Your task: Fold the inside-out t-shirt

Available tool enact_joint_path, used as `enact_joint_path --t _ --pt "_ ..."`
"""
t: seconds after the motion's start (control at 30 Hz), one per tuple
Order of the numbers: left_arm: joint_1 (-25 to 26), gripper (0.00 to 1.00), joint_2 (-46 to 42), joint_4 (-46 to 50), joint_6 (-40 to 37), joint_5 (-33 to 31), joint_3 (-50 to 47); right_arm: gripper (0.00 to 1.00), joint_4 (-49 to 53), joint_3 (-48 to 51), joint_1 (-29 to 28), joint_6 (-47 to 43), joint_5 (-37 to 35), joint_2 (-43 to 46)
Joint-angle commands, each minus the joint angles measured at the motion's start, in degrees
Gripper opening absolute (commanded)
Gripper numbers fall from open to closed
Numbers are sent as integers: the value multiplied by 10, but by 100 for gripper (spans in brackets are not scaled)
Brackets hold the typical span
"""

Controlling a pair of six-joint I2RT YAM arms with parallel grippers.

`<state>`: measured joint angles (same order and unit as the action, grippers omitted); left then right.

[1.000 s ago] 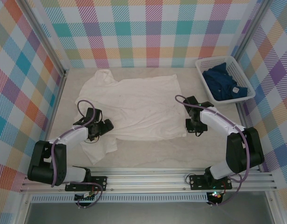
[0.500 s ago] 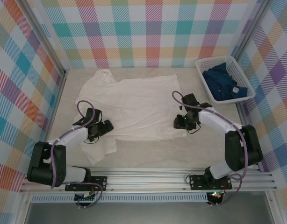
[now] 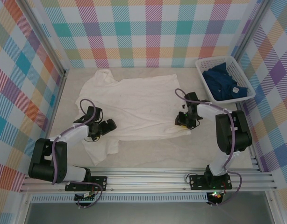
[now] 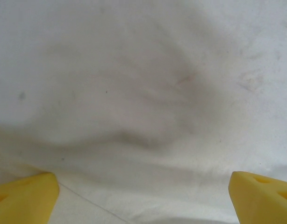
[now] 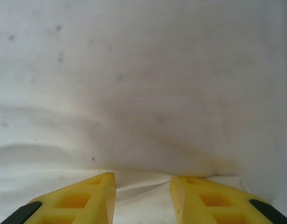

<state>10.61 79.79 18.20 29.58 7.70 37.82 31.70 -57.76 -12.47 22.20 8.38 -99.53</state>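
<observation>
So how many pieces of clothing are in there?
2. The white t-shirt lies spread out mid-table; a dark blue garment sits bunched in the white basket at the far right. More could be hidden beneath it in the basket.

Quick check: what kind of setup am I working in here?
Likely a lab test cell for garment folding: plaid walls box in the table, an aluminium rail fronts it, and a white basket holds a dark blue garment.

Pale bench (image 3: pixel 148 156), with a white t-shirt (image 3: pixel 134 109) spread out flat across the middle and one sleeve flopped toward the near edge. A white plastic basket (image 3: pixel 199 61) sits in the far right corner, well apart from the shirt.
</observation>
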Motion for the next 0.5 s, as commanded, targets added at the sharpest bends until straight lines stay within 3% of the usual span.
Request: enact_joint_path --t 0.0,0.2,0.33,0.47 --pt "19 94 42 -5 -18 47 20 38 33 6 36 3 -34 0" --pt "47 94 65 10 -23 55 65 41 61 -28 47 -25 -69 20" --pt "47 95 2 36 -29 8 68 45 8 -15 38 -47 -11 80" --pt "40 95 -36 56 -25 -39 77 48 -57 -37 21 -36 22 66"
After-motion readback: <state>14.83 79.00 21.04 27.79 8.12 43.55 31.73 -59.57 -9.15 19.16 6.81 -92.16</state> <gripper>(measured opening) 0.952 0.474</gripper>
